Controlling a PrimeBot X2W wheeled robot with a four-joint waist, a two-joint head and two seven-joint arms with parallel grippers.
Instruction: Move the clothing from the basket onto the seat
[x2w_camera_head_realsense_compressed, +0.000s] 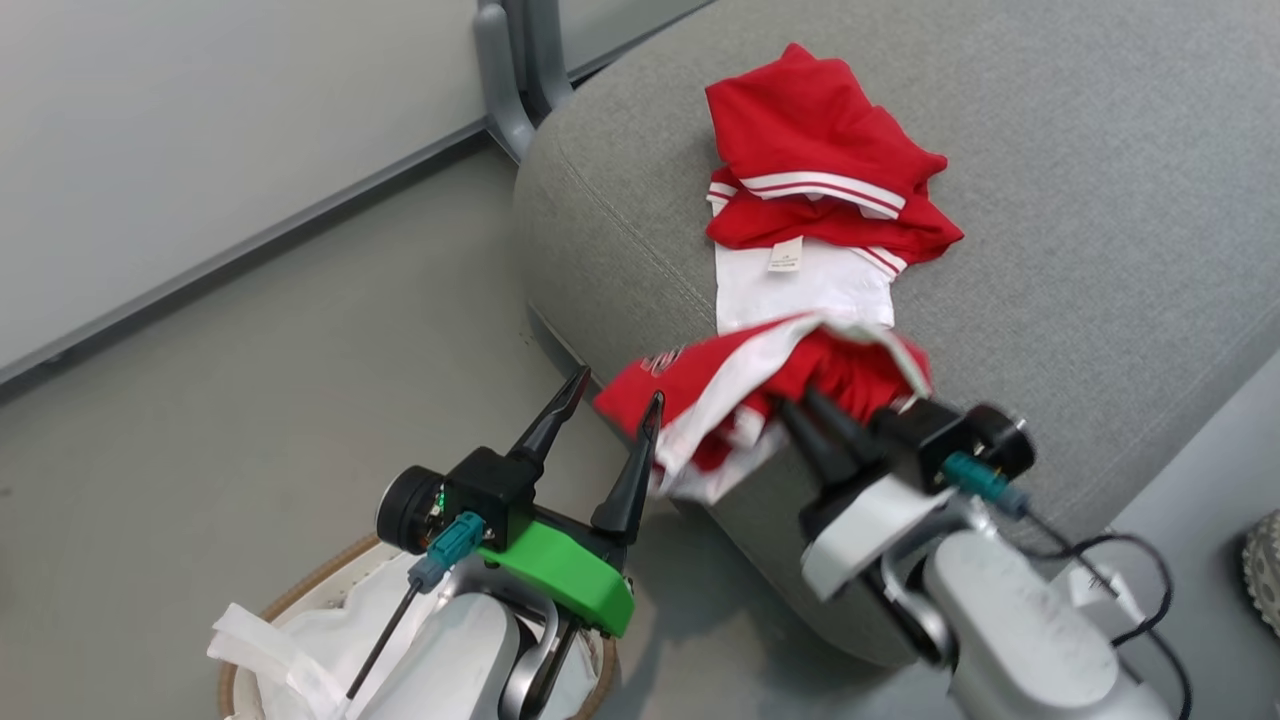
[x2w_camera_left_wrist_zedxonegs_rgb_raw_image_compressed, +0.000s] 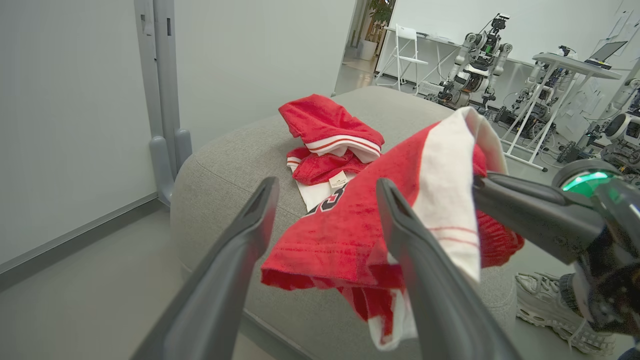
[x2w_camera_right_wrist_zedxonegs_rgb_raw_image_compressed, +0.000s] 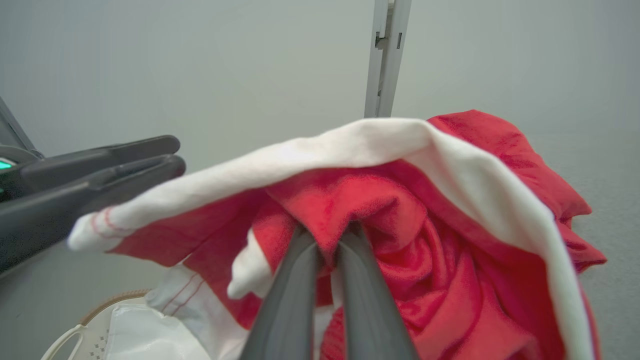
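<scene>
The right pincer (x2w_camera_head_realsense_compressed: 798, 402) is clenched on a fold of a soft red-and-white sports garment (x2w_camera_head_realsense_compressed: 760, 370). In the right wrist view its dark fingers (x2w_camera_right_wrist_zedxonegs_rgb_raw_image_compressed: 290, 290) stand close together with red cloth pressed between them. The garment is lifted over the front edge of the large grey fabric-upholstered seat (x2w_camera_head_realsense_compressed: 1100, 200), and one white-trimmed end hangs beyond this edge.

The left pincer (x2w_camera_head_realsense_compressed: 620, 385) is released and holds nothing. Its inner finger is just beside the hanging end.

Further back on the seat lie two other red-and-white garments (x2w_camera_head_realsense_compressed: 810, 180). The small white perforated plastic basket (x2w_camera_head_realsense_compressed: 310, 585) with a brown rim stands on the floor below the left arm.

I think the danger is an early release: the hanging end may pull the garment off the rounded edge to the floor. The cloth may also catch on the left finger.
</scene>
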